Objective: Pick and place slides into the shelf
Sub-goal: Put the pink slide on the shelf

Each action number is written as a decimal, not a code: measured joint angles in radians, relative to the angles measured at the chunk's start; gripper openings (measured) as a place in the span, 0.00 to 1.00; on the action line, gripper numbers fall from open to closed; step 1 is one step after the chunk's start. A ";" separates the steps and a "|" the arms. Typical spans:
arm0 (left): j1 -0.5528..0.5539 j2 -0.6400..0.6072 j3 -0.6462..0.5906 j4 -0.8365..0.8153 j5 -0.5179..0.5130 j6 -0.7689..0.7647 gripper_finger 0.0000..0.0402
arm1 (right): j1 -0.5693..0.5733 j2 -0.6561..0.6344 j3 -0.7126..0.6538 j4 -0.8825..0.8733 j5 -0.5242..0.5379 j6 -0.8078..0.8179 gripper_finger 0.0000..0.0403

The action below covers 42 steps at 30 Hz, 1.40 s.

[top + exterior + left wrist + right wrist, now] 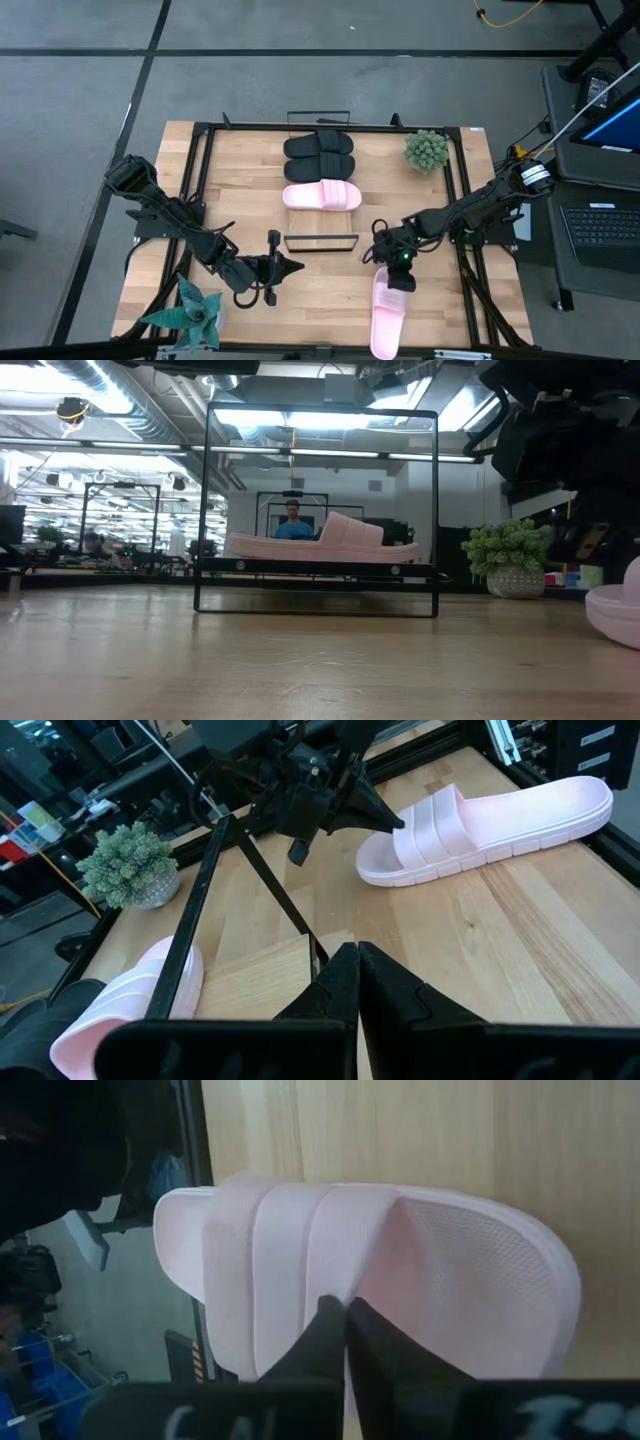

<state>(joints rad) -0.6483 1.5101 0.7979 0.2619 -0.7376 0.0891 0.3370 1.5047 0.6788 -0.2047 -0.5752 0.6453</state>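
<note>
Now the right end effector [397,273], pressed together, pinches the pink slide's [387,318] strap.

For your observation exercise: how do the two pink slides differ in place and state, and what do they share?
The pink slide on the shelf lies crosswise beside the black slides, untouched. The pink slide at the table's near edge lies lengthwise, off the shelf, with the right claw shut at its strap. Both share colour and wide-strap shape.

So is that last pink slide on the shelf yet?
No. The pink slide lies on the table's front edge, off the shelf, with the right gripper shut at its strap.
</note>
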 joint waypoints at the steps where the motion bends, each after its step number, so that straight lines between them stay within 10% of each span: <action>1: 0.000 0.000 0.000 0.000 0.000 0.000 0.00 | 0.000 0.000 0.000 0.000 0.003 0.000 0.01; 42: 0.003 0.000 0.000 0.000 -0.011 0.009 0.00 | 0.001 -0.458 0.000 -0.189 0.356 -0.037 0.00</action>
<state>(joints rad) -0.6456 1.5101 0.7979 0.2623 -0.7487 0.0977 0.3382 1.0465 0.6792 -0.3937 -0.2188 0.6079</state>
